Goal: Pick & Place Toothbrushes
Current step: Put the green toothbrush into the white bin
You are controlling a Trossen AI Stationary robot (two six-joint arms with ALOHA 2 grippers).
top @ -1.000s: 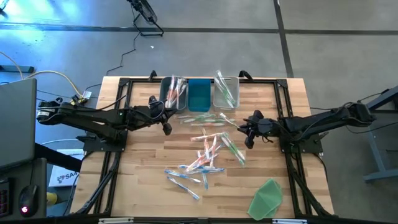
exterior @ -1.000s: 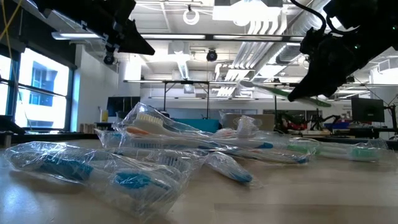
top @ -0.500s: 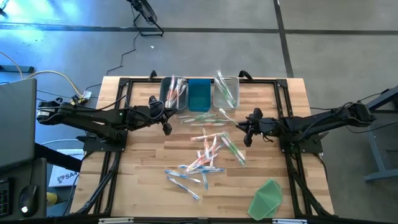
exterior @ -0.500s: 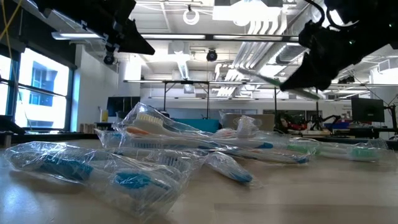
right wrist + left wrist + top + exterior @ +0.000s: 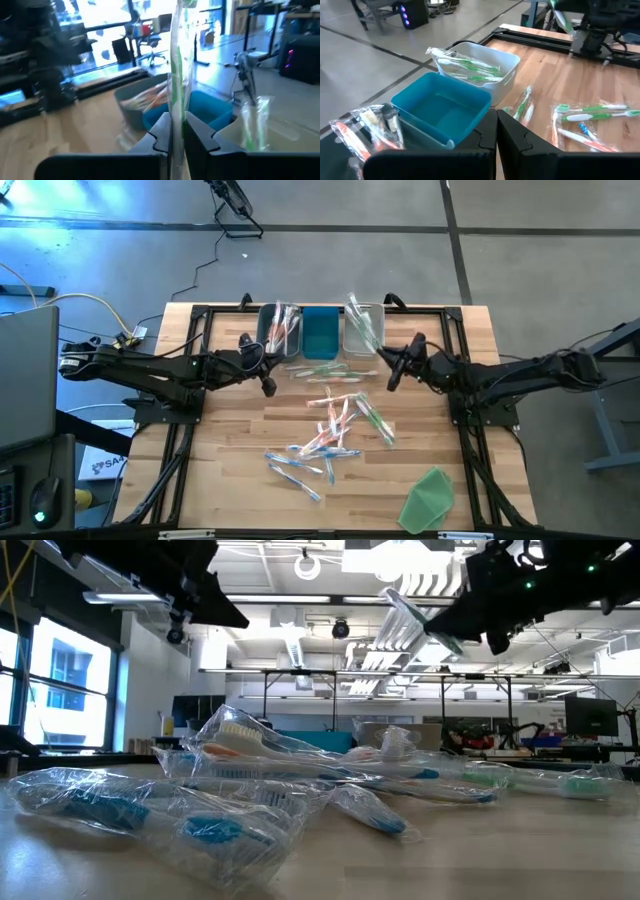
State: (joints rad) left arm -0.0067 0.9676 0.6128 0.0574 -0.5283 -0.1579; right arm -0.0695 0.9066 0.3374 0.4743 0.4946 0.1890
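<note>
One green wrapped toothbrush (image 5: 176,65) stood clamped in our right tool (image 5: 390,369), raised beside the white bin (image 5: 364,330); our left tool (image 5: 268,381) waited, pinched together. We judged the slim wrapper could slip and miss that bin, joining the toothbrushes (image 5: 335,425) loose on the desk (image 5: 220,450).

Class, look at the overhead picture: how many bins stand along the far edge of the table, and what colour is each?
3, in a row: a grey bin on the left, a blue bin in the middle, and a white bin on the right. None seems hidden.
</note>
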